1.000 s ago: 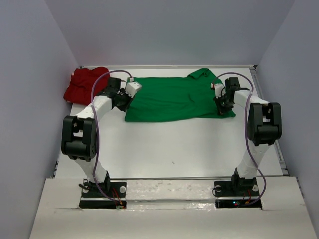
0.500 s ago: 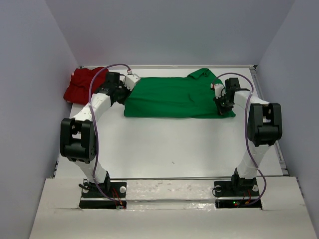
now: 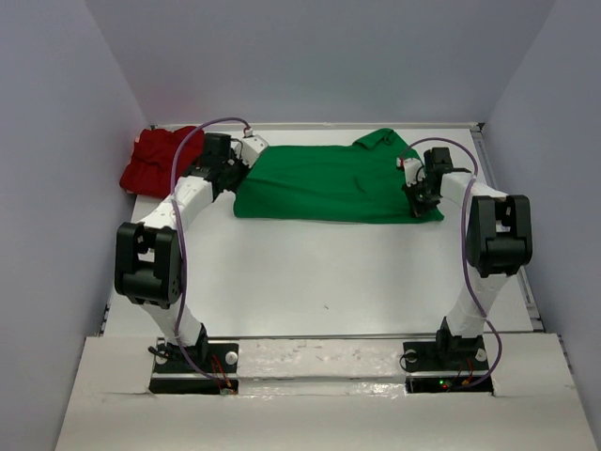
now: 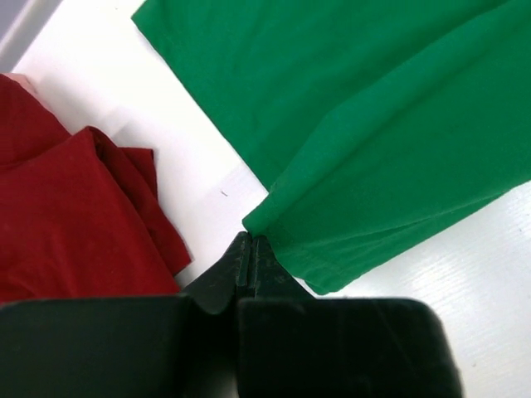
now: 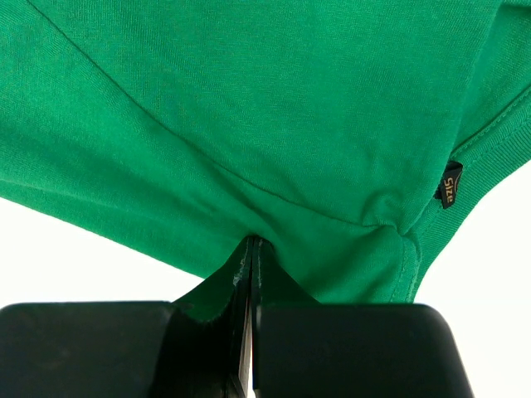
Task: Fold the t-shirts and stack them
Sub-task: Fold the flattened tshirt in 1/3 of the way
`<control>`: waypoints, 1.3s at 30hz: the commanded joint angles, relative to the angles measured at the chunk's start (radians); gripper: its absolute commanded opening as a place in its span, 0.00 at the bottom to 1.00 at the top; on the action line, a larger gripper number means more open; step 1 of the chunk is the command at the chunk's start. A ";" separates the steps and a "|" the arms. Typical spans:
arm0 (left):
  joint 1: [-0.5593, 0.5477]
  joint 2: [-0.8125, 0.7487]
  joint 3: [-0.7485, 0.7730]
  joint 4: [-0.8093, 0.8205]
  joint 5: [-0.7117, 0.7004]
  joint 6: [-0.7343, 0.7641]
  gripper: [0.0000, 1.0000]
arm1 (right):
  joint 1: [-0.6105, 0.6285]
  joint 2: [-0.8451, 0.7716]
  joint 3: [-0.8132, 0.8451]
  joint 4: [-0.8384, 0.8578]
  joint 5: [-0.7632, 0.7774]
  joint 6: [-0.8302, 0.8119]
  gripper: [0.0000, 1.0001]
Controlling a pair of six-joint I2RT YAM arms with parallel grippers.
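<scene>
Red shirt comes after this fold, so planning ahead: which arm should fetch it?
Left, likely. The red t-shirt lies bunched in the far left corner beside the left fingers; the right fingers pinch the green t-shirt at its opposite end.

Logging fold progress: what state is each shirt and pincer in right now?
green shirt: spread on the table, partly doubled over, gripped at both ends.
red shirt: bunched at the far left, ungripped.
left pincer: shut on the green shirt's left edge.
right pincer: shut on the green shirt's right edge.
</scene>
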 commanded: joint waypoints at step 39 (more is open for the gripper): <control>-0.133 0.286 0.150 -0.212 -0.373 0.059 0.00 | -0.005 0.062 -0.035 -0.053 0.090 -0.041 0.00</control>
